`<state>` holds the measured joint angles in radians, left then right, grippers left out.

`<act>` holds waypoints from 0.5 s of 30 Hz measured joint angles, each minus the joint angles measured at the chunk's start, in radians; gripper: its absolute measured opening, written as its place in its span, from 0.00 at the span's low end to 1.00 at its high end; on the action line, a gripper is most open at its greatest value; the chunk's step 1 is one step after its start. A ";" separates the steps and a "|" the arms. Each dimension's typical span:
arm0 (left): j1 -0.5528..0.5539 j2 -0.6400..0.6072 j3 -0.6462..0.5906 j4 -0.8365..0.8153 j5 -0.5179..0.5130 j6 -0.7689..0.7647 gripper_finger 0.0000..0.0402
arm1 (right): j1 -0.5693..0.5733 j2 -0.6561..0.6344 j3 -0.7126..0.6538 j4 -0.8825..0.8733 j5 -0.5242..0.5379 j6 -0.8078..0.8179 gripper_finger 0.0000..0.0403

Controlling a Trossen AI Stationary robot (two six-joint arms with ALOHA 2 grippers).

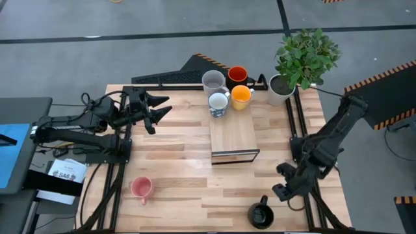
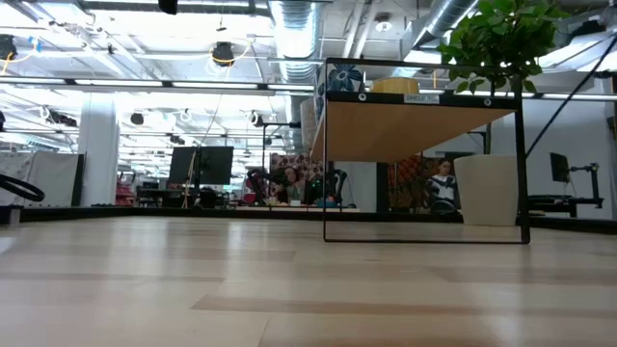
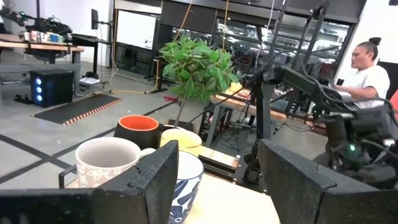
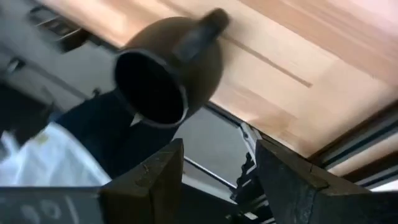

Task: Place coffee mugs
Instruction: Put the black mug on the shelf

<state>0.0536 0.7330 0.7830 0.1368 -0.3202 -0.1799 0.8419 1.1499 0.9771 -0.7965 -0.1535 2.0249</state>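
Right gripper (image 1: pixel 281 182) is hovering open near the black mug (image 1: pixel 260 215); you are needing to close on it next, left gripper (image 1: pixel 158 110) waiting open.

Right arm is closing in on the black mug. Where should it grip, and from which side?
Grip the black mug by its rim wall, coming straight down: it stands upright, mouth open upward. Its handle points toward the table's far side, so straddle a side wall. The right gripper hangs open just beside it.

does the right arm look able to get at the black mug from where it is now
Probably yes. The right gripper hangs open just beside the black mug near the table's front edge, and nothing stands between them.
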 joint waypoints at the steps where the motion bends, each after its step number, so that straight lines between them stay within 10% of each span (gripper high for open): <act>1: 0.000 0.000 0.000 0.000 0.000 0.000 0.51 | 0.008 0.022 0.000 0.006 0.001 0.035 0.56; 15: 0.000 0.000 0.000 0.000 0.000 0.011 0.51 | -0.014 0.277 0.000 0.271 0.001 0.097 0.55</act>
<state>0.0536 0.7330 0.7830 0.1368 -0.3206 -0.1692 0.8274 1.4267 0.9771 -0.5259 -0.1524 2.1216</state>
